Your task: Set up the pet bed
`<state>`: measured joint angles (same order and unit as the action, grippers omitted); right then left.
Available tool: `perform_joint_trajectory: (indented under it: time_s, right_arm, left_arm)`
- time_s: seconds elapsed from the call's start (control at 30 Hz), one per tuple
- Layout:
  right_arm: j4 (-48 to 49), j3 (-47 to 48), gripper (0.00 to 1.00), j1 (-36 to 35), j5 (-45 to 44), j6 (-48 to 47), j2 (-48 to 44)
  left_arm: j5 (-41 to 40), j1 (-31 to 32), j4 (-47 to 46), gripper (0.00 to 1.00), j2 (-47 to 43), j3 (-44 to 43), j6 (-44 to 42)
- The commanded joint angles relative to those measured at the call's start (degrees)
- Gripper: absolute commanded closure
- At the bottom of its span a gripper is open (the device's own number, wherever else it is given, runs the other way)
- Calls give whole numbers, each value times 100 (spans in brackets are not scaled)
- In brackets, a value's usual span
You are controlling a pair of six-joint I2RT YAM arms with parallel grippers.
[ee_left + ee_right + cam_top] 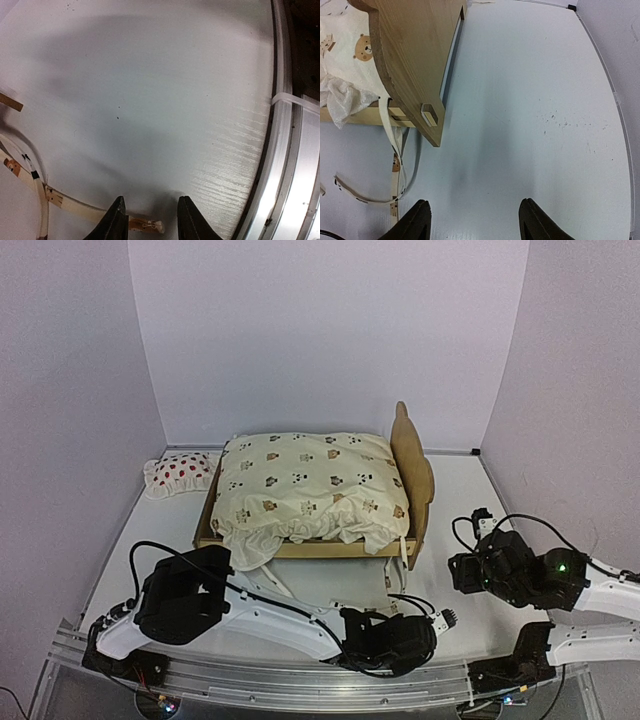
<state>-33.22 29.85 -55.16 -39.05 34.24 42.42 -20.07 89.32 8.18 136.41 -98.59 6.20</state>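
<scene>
My left pincer [151,205] and right pincer [475,205] both gape, gripping nothing. The light plywood pet bed with bear-ear headboard [412,475] sits at twelve o'clock from me. Looks light and stiff, so I'd pinch the near side rail [320,550].

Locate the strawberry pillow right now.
Top view: the strawberry pillow lies on the table at the far left. It sits close beside the left end of the pet bed, outside the frame.
</scene>
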Motion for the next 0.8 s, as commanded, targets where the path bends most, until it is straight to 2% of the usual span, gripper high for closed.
perform_joint_trajectory:
  time_s: [0.0, 0.2, 0.37, 0.47, 0.77]
  right_arm:
    - [-62, 133, 39, 19, -121, -21, -30]
    - [-61, 107, 39, 19, -121, 11, -114]
    - [-62, 168, 39, 14, -100, -5, 15]
    - [-62, 233, 39, 19, -83, -18, 123]
    - [-45, 330, 39, 16, -48, 32, 350]
  left_arm:
    - [-249, 17, 280, 68, 91, -163, 28]
    - [-347, 15, 131, 75, -122, 288, 250]
    - [-380, 15, -141, 93, -255, 669, 293]
    - [-374, 15, -423, 100, -362, 925, 271]
    - [30, 15, -978, 100, -1006, 1381, 146]
